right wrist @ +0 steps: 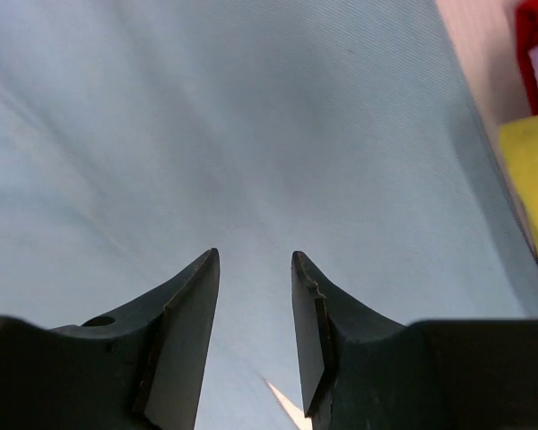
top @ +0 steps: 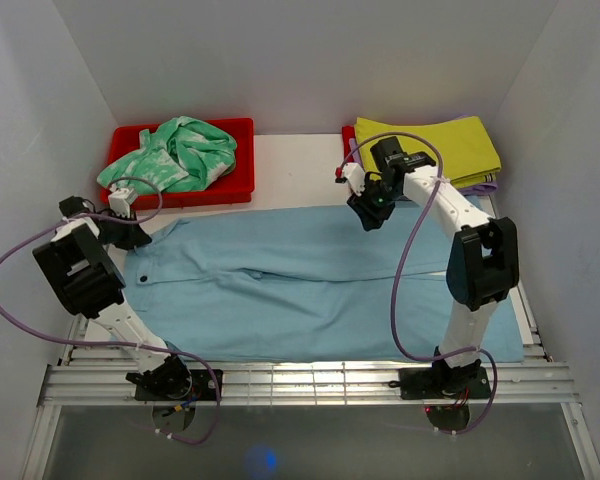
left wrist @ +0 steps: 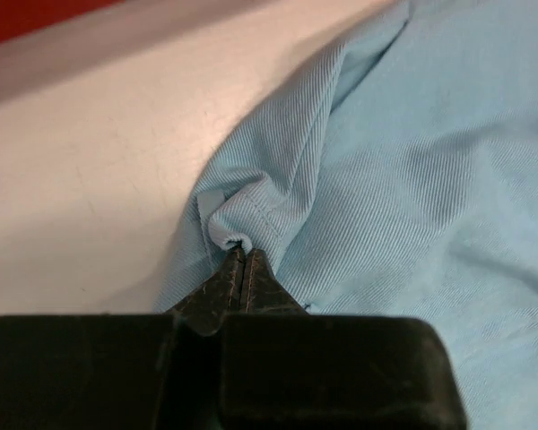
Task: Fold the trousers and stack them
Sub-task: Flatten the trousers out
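The light blue trousers [top: 310,285] lie spread flat across the table, waist to the left and legs to the right. At the waist's far left corner my left gripper [top: 138,236] is shut on a pinched fold of the trousers [left wrist: 251,215], and the cloth bunches at its tips [left wrist: 241,251]. My right gripper [top: 368,215] hangs over the far edge of the legs. It is open, with only blue cloth [right wrist: 251,134] seen beyond the gap between its fingers [right wrist: 254,260].
A red bin [top: 235,185] at the back left holds a mint-green-and-white patterned garment [top: 175,153]. A yellow-green cloth [top: 440,148] lies folded at the back right on purple and red cloths. White walls close in both sides. Bare white table [left wrist: 90,161] lies beyond the waist.
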`<move>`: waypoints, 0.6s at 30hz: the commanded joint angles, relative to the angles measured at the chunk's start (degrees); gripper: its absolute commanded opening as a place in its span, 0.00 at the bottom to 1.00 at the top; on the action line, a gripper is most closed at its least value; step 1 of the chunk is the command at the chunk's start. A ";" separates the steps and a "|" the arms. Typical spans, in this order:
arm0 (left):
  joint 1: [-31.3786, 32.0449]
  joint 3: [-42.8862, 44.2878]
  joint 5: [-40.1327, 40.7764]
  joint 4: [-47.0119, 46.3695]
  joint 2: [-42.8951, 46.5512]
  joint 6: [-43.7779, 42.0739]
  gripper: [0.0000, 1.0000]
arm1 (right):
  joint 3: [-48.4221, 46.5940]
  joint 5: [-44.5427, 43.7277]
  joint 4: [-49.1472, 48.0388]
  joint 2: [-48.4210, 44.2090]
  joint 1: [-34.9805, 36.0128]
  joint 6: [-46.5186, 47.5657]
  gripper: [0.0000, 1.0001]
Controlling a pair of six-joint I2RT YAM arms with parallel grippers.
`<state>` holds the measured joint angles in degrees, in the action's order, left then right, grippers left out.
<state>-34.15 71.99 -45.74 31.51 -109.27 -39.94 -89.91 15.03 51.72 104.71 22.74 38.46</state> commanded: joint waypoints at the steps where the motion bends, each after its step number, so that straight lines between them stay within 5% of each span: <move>1: -0.13 -2.28 1.96 5.49 3.71 -11.98 0.00 | -2.81 -2.81 2.33 6.20 -1.38 2.50 0.44; 6: -0.83 -5.45 2.76 5.06 6.70 -19.29 0.00 | 1.22 -4.21 -2.50 9.55 -1.38 1.36 0.44; 13: -4.52 1.31 -6.11 0.14 7.06 -3.84 0.00 | 15.01 -7.47 -5.49 9.47 -1.30 5.57 0.41; 15: -4.70 2.89 -6.47 -0.22 7.23 -1.90 0.08 | 18.87 -6.68 -5.23 7.81 -1.12 7.24 0.41; 18: -4.61 5.96 -7.08 1.10 7.06 -3.46 0.42 | 21.87 -5.89 -5.14 5.35 -0.16 9.17 0.40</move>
<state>-38.59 74.15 -48.77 32.69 -105.21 -44.80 -73.78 9.30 41.43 109.06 21.87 44.99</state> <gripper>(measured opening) 0.343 0.405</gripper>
